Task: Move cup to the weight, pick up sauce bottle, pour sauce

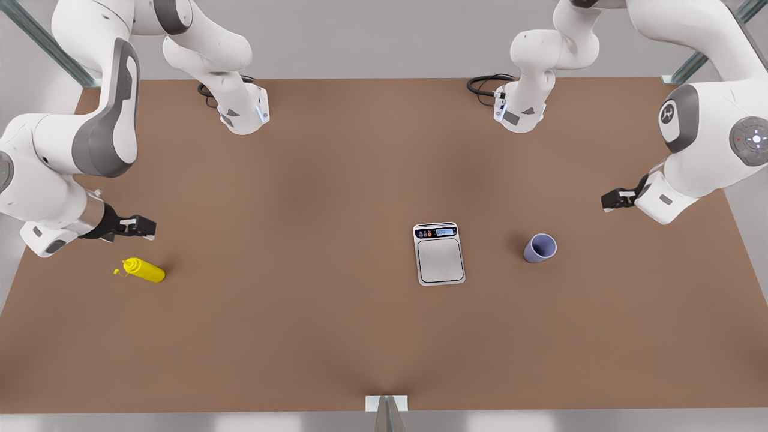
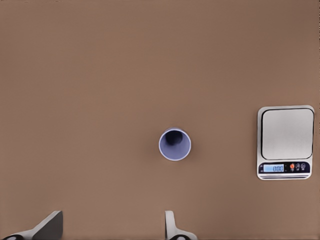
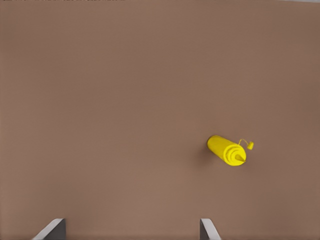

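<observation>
The cup stands just beside the scale, not yet on it; the bottle sits well apart; left gripper above the cup and right gripper above the bottle both hover wide-fingered, likely ready to descend.

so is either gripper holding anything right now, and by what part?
Nothing held. Left gripper is open above the table near the cup; right gripper is open near the sauce bottle. Both objects stand free.

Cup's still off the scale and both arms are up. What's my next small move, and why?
Probably lower the left end effector toward the cup. The cup stands upright on the table, apart from the weight, whose plate is bare; the end effector hangs open nearby. The right end effector waits open near the sauce bottle.
</observation>
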`<state>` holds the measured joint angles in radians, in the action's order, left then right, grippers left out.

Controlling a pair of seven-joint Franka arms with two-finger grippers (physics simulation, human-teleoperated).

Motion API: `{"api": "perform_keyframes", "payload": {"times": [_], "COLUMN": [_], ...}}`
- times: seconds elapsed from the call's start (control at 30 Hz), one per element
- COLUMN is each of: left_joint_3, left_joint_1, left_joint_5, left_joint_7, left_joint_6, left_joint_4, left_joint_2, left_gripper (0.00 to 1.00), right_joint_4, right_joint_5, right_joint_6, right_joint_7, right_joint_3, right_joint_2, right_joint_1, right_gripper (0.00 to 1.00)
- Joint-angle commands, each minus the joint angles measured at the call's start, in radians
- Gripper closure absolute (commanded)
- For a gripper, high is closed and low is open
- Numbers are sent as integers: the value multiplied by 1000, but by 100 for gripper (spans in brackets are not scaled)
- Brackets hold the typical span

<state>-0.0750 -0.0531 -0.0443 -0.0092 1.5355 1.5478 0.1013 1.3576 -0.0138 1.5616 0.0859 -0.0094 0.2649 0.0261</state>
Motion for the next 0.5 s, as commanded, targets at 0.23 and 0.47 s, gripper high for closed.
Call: {"api": "perform_keyframes", "payload": {"times": [0.23, 0.47], "left_joint_3": [-12, -9], "left_joint_1": [7, 7], "left_joint_5": [32, 90], "left_joint_7": [-5, -5], "left_joint_6": [443, 687], "left_joint_4": [354, 497], "left_joint_2": [78, 150], "left_gripper": [0, 0], "right_joint_4": [165, 557], "right_joint_5": [199, 877], "right_joint_6": [261, 403], "right_joint_7": [791, 1818], "right_joint_3": [0, -1], "right_joint_2": [1, 91], "right_joint_1": [282, 624], "right_gripper": [0, 0]}}
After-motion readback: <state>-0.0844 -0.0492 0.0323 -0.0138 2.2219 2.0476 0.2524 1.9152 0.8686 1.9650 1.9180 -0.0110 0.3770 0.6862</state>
